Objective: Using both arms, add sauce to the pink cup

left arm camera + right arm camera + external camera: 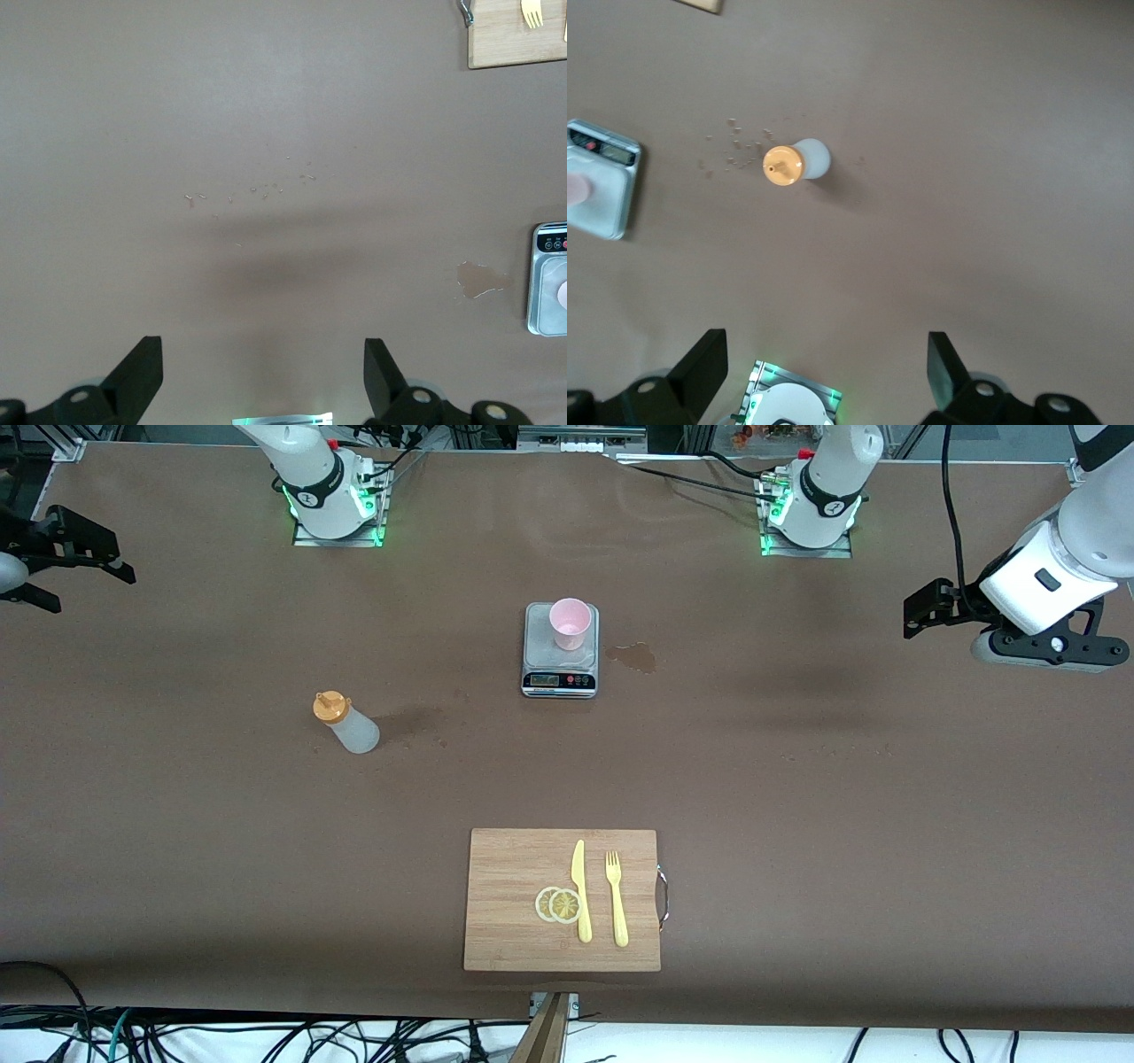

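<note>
Brown table spread wide, both arms drawn out to its ends. Left gripper up over bare table at the left arm's end, fingers spread wide, holding nothing; right gripper up over the right arm's end, fingers likewise apart and holding nothing. Wooden cutting board nearest the front camera, carrying a yellow knife, yellow fork and two lemon slices. Kitchen scale mid-table, pink cup upright on its platform. Sauce bottle with orange cap standing on the table, nearer the camera than the scale and toward the right arm's end, well apart from the cup. Small wet stain just beside the scale. Cup contents not readable. Scene consistent with either stage: sauce still to be poured, or poured and bottle set back down.
</note>
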Controlling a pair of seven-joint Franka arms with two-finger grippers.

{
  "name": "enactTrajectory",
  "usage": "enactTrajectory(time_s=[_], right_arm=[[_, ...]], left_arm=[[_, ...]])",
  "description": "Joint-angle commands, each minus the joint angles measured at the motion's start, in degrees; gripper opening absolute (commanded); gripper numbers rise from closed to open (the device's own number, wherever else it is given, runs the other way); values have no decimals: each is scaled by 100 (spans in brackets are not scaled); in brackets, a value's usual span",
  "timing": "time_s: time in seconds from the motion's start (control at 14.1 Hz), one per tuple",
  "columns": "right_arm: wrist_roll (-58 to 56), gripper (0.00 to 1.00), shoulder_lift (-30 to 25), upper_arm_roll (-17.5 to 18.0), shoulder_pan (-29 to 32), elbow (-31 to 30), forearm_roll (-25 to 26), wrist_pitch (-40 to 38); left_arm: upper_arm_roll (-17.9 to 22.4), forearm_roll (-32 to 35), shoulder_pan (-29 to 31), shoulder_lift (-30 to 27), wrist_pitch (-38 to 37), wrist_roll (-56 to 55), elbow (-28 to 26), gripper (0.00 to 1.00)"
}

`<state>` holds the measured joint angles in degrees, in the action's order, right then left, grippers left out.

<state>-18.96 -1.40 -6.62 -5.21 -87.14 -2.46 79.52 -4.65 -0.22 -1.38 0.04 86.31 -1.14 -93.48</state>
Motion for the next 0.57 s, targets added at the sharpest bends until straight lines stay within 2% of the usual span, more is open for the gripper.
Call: enactTrajectory(time_s=[0.0,0.5], right_arm=[[691,100,-98,249,-77,65,377,-86],[701,100,-203,197,-86,74,334,-68]], left_arm=[[-19,-83,32,93,-150,35,199,100],[-19,-92,32,93,-150,35,199,100]])
